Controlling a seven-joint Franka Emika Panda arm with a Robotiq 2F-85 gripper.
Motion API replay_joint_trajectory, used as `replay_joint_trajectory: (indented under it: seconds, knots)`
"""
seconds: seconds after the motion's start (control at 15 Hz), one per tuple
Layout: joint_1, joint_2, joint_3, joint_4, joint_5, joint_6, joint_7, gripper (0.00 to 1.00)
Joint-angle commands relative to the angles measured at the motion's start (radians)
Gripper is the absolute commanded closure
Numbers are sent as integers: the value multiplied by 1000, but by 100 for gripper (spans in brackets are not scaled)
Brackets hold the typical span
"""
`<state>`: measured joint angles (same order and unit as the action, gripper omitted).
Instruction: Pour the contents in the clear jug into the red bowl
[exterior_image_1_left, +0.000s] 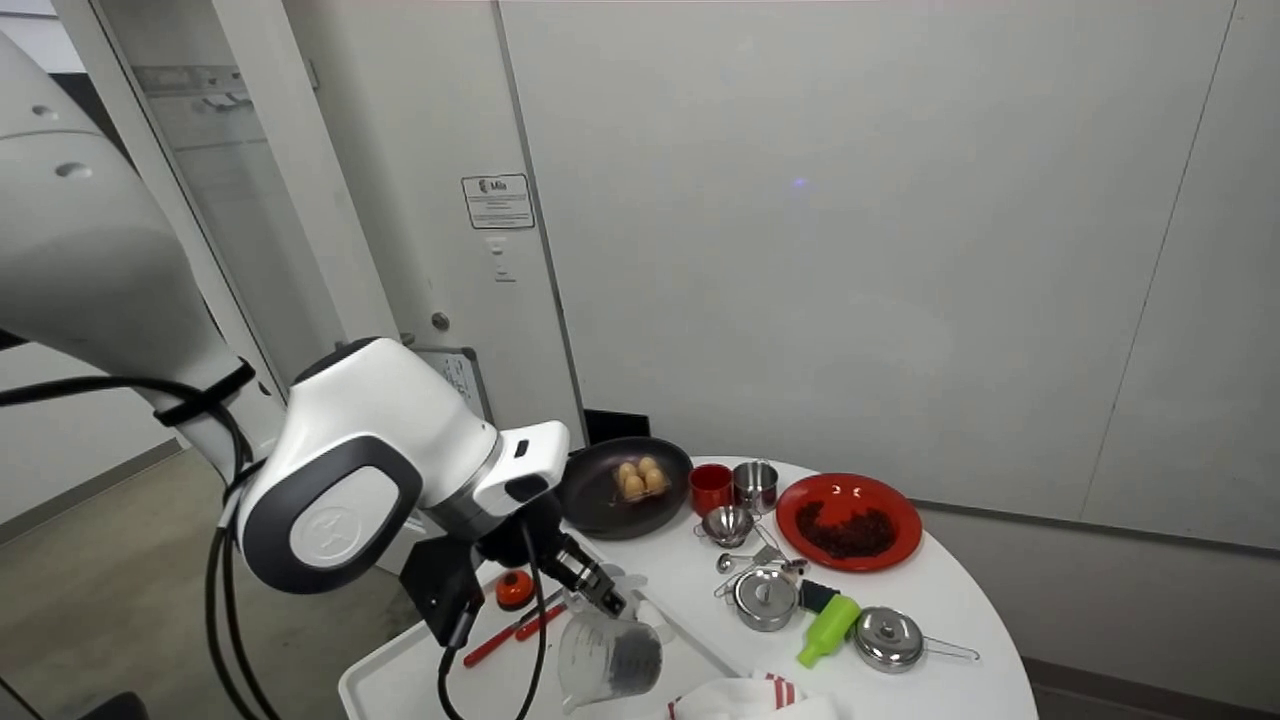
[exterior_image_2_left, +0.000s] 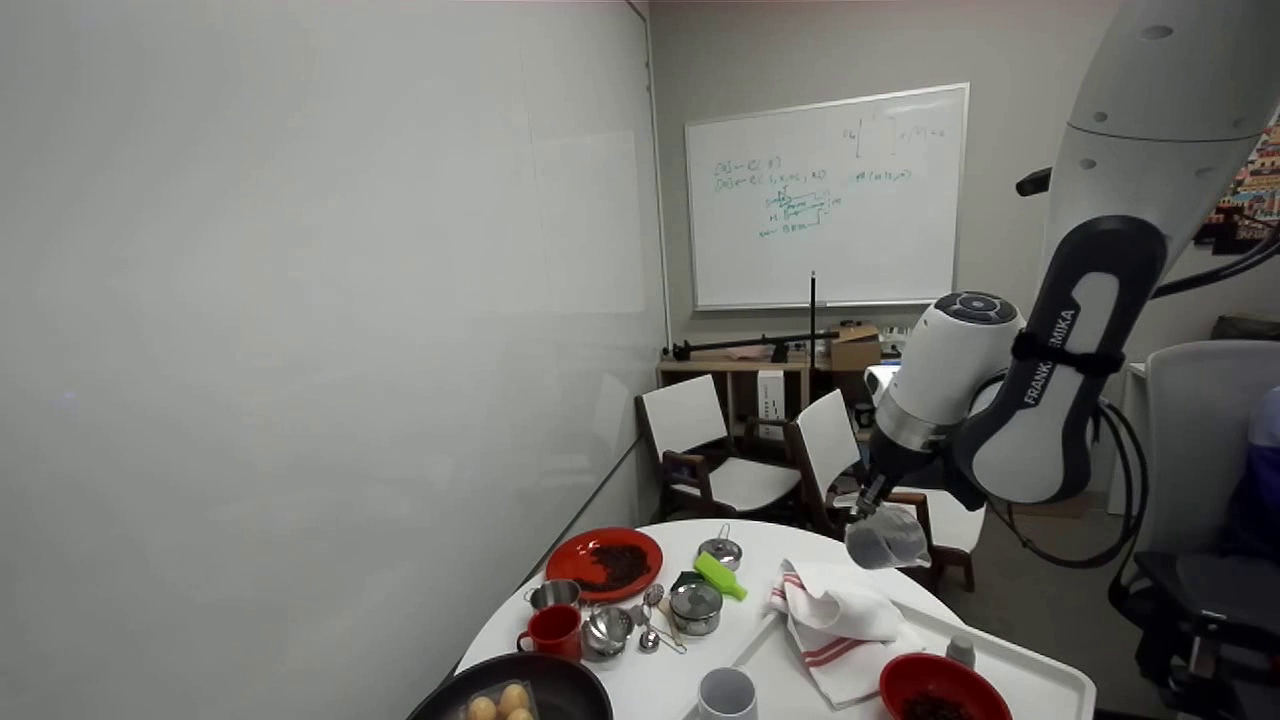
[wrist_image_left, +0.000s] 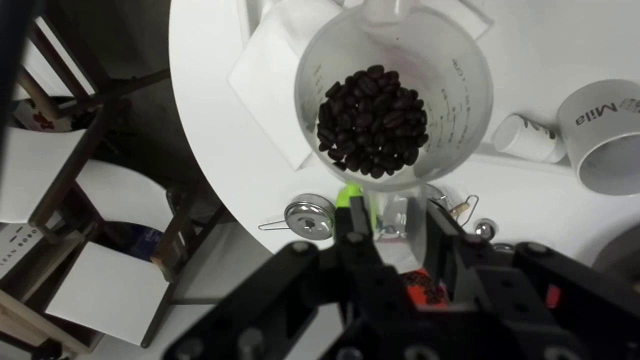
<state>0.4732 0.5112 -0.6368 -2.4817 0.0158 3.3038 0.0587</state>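
The clear jug (wrist_image_left: 467, 90) holds dark coffee beans (wrist_image_left: 372, 120) gathered at its bottom in the wrist view. My gripper (wrist_image_left: 396, 215) is shut on its handle. The jug also shows in both exterior views (exterior_image_1_left: 590, 648) (exterior_image_2_left: 885, 538), held in the air and looking tilted, apart from every red dish. My gripper (exterior_image_1_left: 608, 596) reaches it from above. A wide, shallow red bowl (exterior_image_1_left: 848, 485) with a dark patch in it stands at the table's wall side; it also shows in an exterior view (exterior_image_2_left: 565, 550). A smaller, deeper red bowl (exterior_image_2_left: 905, 670) with dark beans stands on the tray.
The white tray (exterior_image_2_left: 1080, 682) carries a red-striped towel (exterior_image_2_left: 835, 625) and a grey shaker (exterior_image_2_left: 960, 650). A mug (exterior_image_2_left: 727, 690), black pan with eggs (exterior_image_1_left: 590, 505), red mug (exterior_image_1_left: 711, 487), metal pot (exterior_image_1_left: 766, 598), lidded pan (exterior_image_1_left: 889, 638) and green item (exterior_image_1_left: 829, 630) stand about.
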Motion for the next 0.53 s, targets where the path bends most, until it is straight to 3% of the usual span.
replay_joint_trajectory:
  seconds: [0.0, 0.27, 0.47]
  knots:
    - [41, 21, -17, -10, 133, 40, 35, 90]
    - [85, 29, -46, -30, 241, 30, 59, 91]
    - [216, 92, -157, -49, 318, 43, 102, 91]
